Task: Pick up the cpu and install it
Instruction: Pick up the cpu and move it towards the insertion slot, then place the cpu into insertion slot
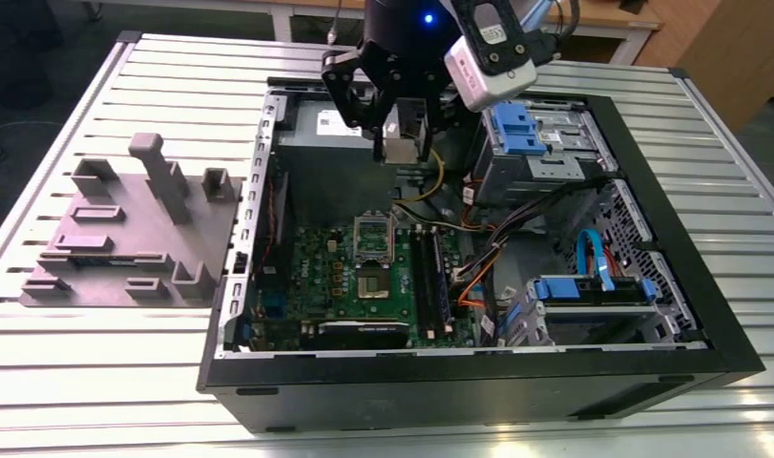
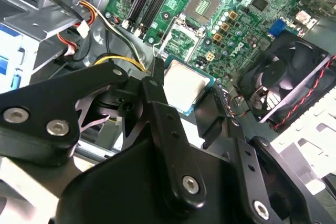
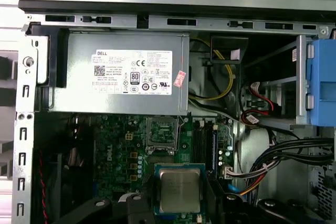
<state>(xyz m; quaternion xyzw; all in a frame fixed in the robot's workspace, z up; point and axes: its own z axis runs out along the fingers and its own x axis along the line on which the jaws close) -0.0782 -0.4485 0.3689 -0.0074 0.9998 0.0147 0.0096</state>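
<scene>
Claw [image 1: 404, 134]: clamped on the cpu's edges.
Cpu [image 3: 179, 190]: held in the air inside the open computer case [image 1: 692, 315], above the green board [image 1: 317, 277] and clear of it.
Socket [image 3: 161, 131]: bare, with the cpu not yet in it.

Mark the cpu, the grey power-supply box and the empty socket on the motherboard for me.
cpu [image 3: 179, 190], first wrist view, centre of its shiny metal top.
power-supply box [image 3: 118, 72], first wrist view, on its white label.
empty socket [image 2: 202, 3], second wrist view, middle of its contact field.
</scene>
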